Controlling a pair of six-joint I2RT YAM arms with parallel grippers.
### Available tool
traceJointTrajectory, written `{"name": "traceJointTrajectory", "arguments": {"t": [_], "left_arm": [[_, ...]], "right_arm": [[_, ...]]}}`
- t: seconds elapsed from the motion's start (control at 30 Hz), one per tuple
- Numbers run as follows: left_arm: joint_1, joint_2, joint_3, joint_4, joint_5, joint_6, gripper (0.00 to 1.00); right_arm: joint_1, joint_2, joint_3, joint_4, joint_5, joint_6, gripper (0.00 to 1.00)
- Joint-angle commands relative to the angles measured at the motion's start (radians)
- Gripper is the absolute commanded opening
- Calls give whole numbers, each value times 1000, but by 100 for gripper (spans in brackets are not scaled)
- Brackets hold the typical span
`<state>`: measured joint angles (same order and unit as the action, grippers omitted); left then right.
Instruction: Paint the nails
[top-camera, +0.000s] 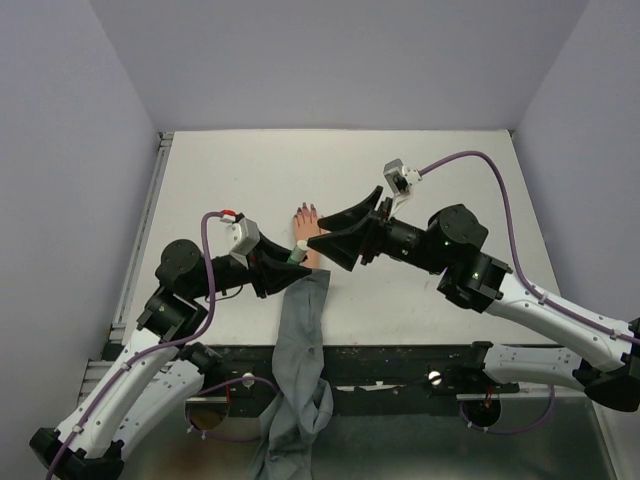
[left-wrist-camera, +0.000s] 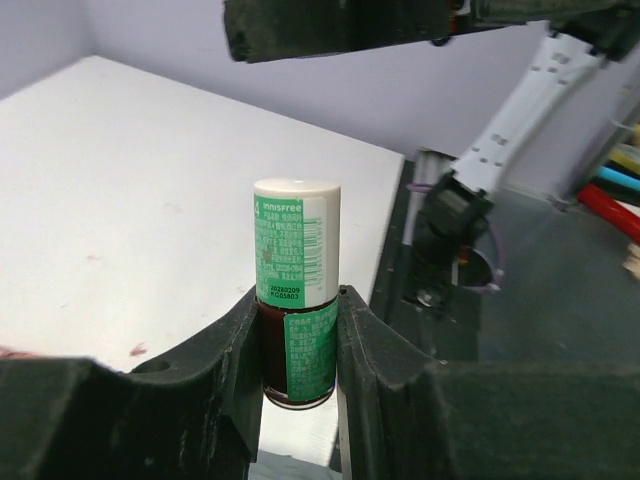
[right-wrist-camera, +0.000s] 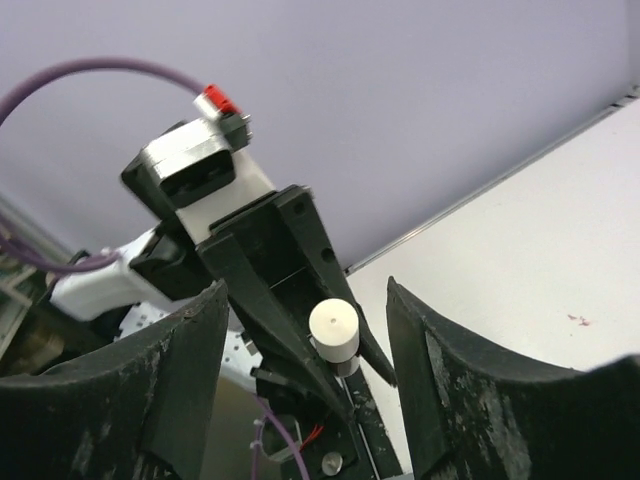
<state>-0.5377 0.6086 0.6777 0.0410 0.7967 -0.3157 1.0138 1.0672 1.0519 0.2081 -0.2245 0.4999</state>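
The nails (top-camera: 306, 208) sit at the tips of a small hand (top-camera: 303, 232) lying on the counter (top-camera: 220, 180), at 12 o'clock from the bottle (left-wrist-camera: 295, 280) that the left pincer (left-wrist-camera: 297, 300) pinches by its body. The right pincer (top-camera: 338, 240) is spread, facing the cap (right-wrist-camera: 333, 328). Tiny and hard on a light hand likely to slide, the nails want only a brush's touch; the cap is the place to grip.

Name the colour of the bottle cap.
White, with a green label; the cap shows best in the left wrist view.
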Motion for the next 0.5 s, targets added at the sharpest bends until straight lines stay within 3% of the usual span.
{"name": "traceJointTrajectory", "arguments": {"t": [0.0,0.13,0.47], "left_arm": [[-53,-49,2,-131,-389,119,0],[-85,-55,6,-185,-617,133,0],[-99,-24,17,-210,-682,109,0]], "right_arm": [[6,20,2,-72,197,71,69],[6,63,-13,-35,218,163,59],[22,217,31,43,148,256,55]]}}
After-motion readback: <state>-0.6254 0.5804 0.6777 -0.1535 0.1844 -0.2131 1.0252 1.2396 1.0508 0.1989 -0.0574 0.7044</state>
